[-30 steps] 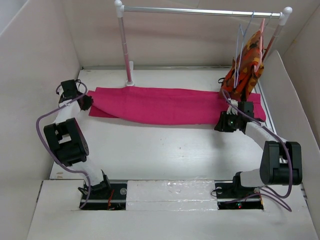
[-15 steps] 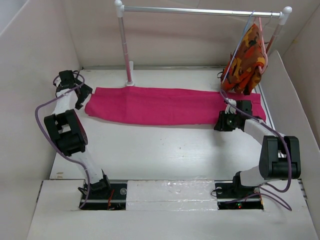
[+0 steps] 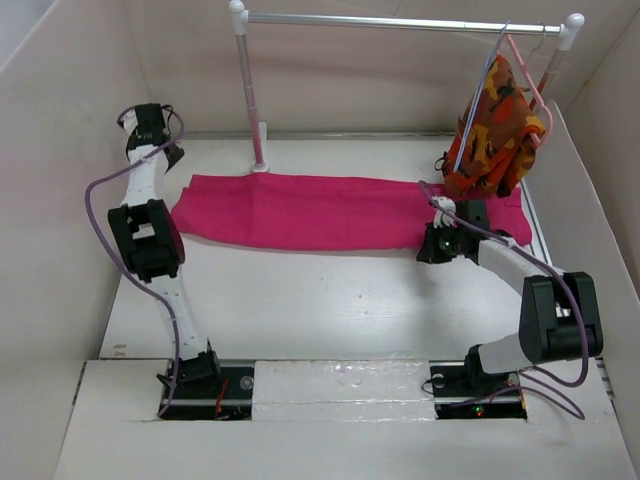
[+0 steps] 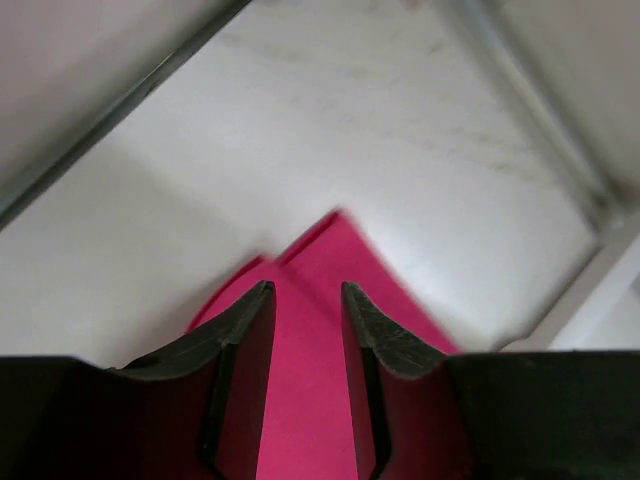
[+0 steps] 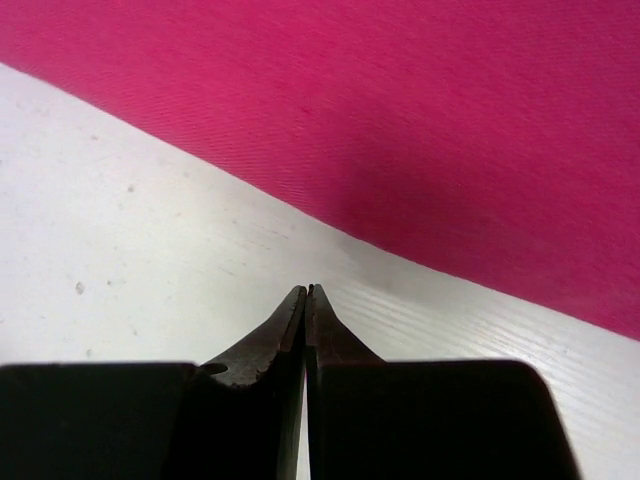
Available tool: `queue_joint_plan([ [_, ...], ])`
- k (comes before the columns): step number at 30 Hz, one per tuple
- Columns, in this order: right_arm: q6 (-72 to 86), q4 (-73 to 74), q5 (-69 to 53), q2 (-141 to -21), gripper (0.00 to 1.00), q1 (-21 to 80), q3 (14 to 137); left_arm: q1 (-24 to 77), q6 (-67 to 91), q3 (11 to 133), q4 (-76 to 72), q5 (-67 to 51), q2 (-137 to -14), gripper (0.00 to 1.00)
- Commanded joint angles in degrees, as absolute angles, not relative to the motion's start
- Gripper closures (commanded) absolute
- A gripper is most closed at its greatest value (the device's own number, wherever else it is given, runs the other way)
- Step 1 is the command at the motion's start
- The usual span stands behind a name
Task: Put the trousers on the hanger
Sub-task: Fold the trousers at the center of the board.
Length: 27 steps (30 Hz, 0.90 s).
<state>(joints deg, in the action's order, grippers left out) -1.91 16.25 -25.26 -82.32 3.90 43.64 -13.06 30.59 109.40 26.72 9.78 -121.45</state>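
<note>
Resting just off the near hem, the right gripper (image 5: 305,291) has its fingers pressed together on nothing, their tips over the bare white table (image 3: 330,300). Beyond them the trousers (image 3: 310,210) lie flat across the table from left to right. At their left end the left gripper (image 4: 305,287) hangs above the cloth, its fingers narrowly parted and empty. Farthest back, the hanger (image 3: 476,110) hangs on the rail (image 3: 400,22) beside a patterned garment (image 3: 500,130).
</note>
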Motion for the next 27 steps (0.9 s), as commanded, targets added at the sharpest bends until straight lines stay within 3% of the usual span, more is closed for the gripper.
queue_joint_plan([
  [1, -1.85, 14.50, -25.14, -82.70, 0.92, 5.53, 47.19, -12.22, 28.74, 119.77, 34.70, 11.51, -129.62, 0.72],
  [6, -2.55, 15.12, -25.22, -83.58, 0.90, 7.29, 48.78, -11.69, 29.79, 117.61, 32.17, 12.31, -131.48, 0.66],
  [27, -4.83, 16.88, -25.31, -82.97, 0.89, 10.10, 45.62, -11.69, 34.54, 120.06, 29.80, 13.36, -138.25, 0.65],
])
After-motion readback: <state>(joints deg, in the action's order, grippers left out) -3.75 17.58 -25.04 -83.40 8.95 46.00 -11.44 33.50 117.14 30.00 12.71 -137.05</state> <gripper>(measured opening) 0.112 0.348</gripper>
